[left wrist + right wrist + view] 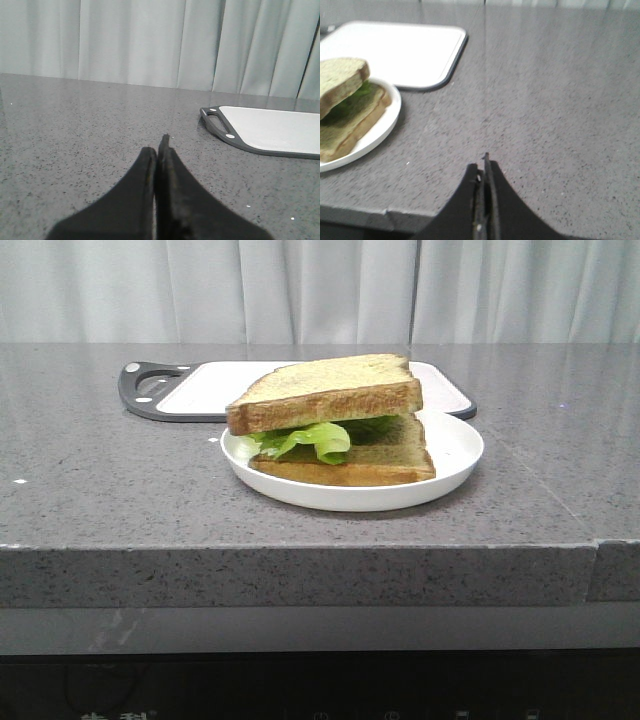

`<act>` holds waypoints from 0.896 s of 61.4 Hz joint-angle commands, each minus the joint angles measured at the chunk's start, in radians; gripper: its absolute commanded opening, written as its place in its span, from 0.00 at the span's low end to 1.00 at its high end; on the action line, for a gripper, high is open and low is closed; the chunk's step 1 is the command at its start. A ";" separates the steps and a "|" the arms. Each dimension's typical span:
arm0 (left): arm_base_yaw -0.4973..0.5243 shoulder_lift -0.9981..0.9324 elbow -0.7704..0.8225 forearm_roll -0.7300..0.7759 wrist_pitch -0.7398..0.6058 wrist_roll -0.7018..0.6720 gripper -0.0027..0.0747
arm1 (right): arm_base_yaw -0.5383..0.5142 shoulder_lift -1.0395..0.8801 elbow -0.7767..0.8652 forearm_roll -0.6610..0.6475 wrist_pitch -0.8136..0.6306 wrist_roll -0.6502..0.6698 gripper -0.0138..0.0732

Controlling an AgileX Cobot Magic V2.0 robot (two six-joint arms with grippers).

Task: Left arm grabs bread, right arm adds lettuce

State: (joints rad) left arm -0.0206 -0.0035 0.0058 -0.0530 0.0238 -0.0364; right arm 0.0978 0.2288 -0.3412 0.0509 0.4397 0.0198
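A white plate (455,445) in the middle of the grey counter holds a sandwich: a bottom bread slice (385,462), green lettuce (315,438) over it, and a top bread slice (330,390) resting tilted on the lettuce. The plate (380,137), the sandwich bread (340,80) and the lettuce (350,102) also show in the right wrist view. My left gripper (159,150) is shut and empty, over bare counter away from the plate. My right gripper (482,167) is shut and empty, near the counter's front edge beside the plate. Neither arm shows in the front view.
A white cutting board with a dark grey rim and handle (150,390) lies behind the plate; it shows in the left wrist view (270,130) and the right wrist view (405,50). Pale curtains hang behind the counter. The counter's front edge (300,550) runs across the front view.
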 commanded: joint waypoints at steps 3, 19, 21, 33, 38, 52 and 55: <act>-0.006 -0.018 0.005 -0.002 -0.081 -0.008 0.01 | -0.029 -0.095 0.133 -0.014 -0.246 -0.008 0.02; -0.006 -0.018 0.005 -0.002 -0.081 -0.008 0.01 | -0.057 -0.229 0.332 0.001 -0.349 -0.007 0.02; -0.006 -0.018 0.005 -0.002 -0.081 -0.008 0.01 | -0.059 -0.240 0.349 0.001 -0.362 -0.007 0.02; -0.006 -0.018 0.005 -0.002 -0.081 -0.008 0.01 | -0.064 -0.260 0.365 0.001 -0.356 -0.007 0.02; -0.006 -0.018 0.005 -0.002 -0.081 -0.008 0.01 | -0.064 -0.261 0.365 0.001 -0.356 -0.007 0.02; -0.006 -0.018 0.005 -0.002 -0.081 -0.008 0.01 | -0.064 -0.261 0.365 0.001 -0.356 -0.007 0.02; -0.006 -0.018 0.005 -0.002 -0.081 -0.008 0.01 | -0.064 -0.261 0.365 0.001 -0.356 -0.007 0.02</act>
State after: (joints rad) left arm -0.0206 -0.0035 0.0058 -0.0530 0.0224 -0.0364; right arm 0.0397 -0.0089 0.0263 0.0527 0.1718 0.0176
